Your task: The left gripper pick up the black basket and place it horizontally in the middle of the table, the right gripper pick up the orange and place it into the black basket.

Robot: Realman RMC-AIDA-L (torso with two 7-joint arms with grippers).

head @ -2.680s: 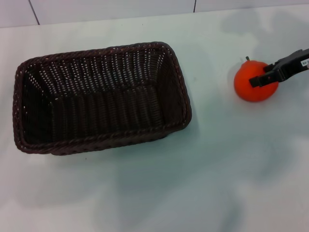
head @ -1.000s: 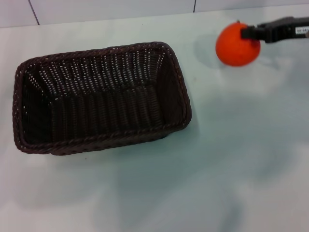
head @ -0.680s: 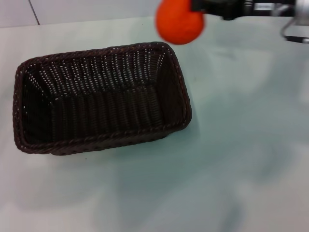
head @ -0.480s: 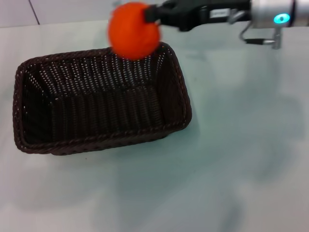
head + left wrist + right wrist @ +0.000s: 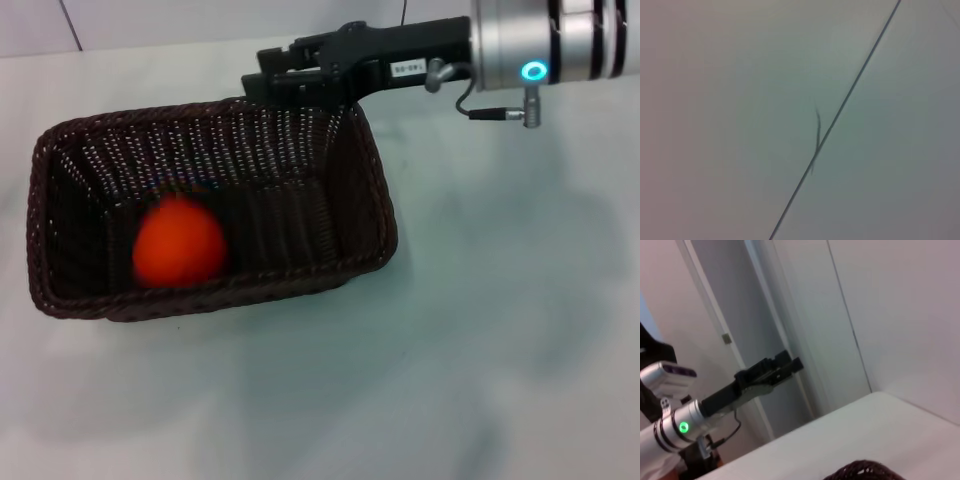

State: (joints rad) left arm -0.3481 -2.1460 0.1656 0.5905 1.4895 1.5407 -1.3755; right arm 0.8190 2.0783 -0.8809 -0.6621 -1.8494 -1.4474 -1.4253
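Observation:
The black basket (image 5: 365, 170) lies lengthwise across the white table (image 5: 500, 330), left of middle. The orange (image 5: 180, 243) is inside it, in its left front part, against the near wall. My right gripper (image 5: 258, 72) hovers above the basket's far rim, barely open and empty, well apart from the orange. The right wrist view shows a bit of the basket's rim (image 5: 865, 471) and, farther off, my left gripper (image 5: 792, 363), raised away from the table. The left wrist view shows only a plain pale surface with a dark line.
The right arm's silver wrist (image 5: 540, 40) with a lit ring reaches in over the table's far right. Bare tabletop lies to the right of the basket and in front of it. A wall with panels (image 5: 805, 315) stands behind the table.
My right gripper carried the orange up and left from the table's right side to above the basket. It has let go, and the orange now sits inside the basket.

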